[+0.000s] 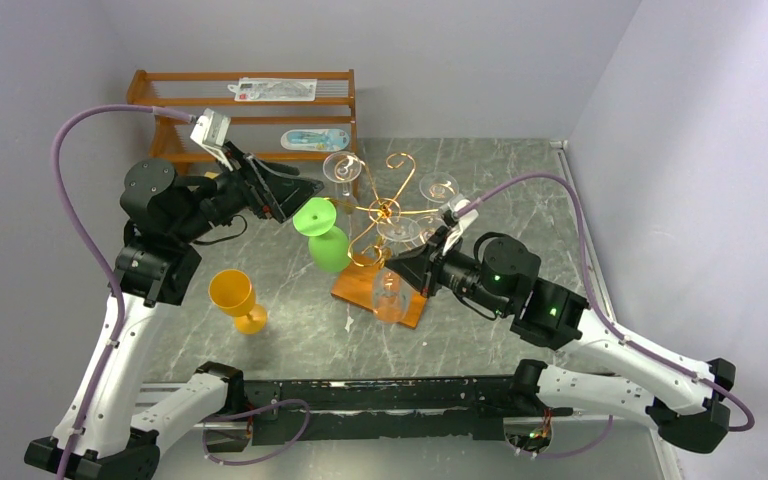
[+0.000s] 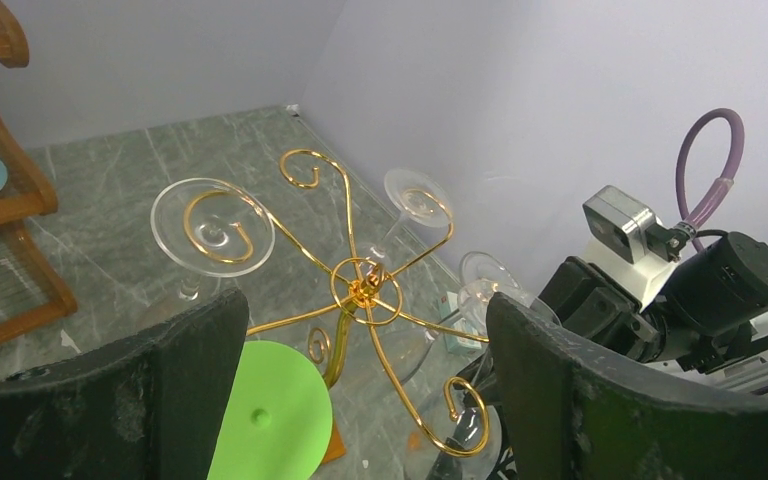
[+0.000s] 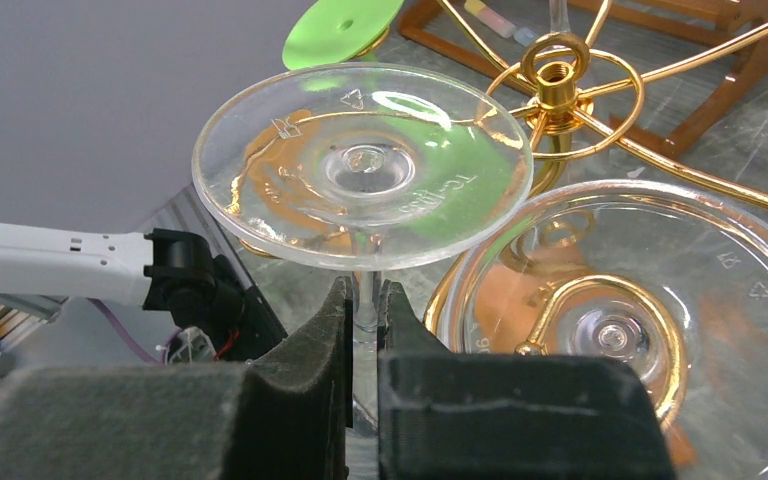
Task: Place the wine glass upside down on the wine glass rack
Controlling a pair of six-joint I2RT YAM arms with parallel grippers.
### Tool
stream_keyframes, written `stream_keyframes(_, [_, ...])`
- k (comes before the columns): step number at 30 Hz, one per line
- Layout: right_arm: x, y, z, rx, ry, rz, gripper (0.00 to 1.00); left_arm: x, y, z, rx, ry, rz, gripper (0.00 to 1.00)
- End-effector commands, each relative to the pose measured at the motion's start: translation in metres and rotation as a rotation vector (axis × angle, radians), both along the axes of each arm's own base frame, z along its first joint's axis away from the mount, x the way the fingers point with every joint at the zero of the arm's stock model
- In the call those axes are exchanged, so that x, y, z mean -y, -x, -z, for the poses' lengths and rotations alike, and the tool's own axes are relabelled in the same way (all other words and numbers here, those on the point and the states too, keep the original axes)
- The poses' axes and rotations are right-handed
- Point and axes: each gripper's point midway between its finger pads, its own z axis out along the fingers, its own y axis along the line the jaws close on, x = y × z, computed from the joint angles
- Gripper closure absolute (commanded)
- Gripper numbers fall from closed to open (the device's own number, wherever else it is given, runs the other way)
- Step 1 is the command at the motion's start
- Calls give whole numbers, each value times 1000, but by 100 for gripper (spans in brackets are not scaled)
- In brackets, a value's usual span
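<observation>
We are at the hanging step. The right pincer [image 3: 365, 300] is pinching the stem of the clear wine glass [image 3: 365, 165], which sits foot-up in the upper middle of the right wrist view, just left of the hub of the wine glass rack [image 3: 557, 75]. The left pincer [image 1: 295, 192] stands spread, holding nothing. Next, we judge, the stem must slide into a free scroll (a neighbouring glass [image 3: 610, 330] fills one at lower right) until the foot rests on wire, then release.
</observation>
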Motion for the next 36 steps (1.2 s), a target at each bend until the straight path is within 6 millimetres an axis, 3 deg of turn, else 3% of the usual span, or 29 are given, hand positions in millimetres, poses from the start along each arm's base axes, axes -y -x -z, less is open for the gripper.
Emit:
stream_keyframes(1, [1, 1, -10, 23, -30, 17, 100, -3, 2, -3, 4, -8, -11, 8])
stream_keyframes(10, [-6, 14, -11, 105, 41, -32, 100, -5, -1, -2, 5, -22, -32, 8])
stream_keyframes(23, [-3, -3, -7, 152, 101, 111, 100, -7, -8, 0, -4, -27, -55, 8])
stream_keyframes(36, [-19, -1, -5, 177, 120, 168, 100, -5, -16, 3, -17, -25, -63, 8])
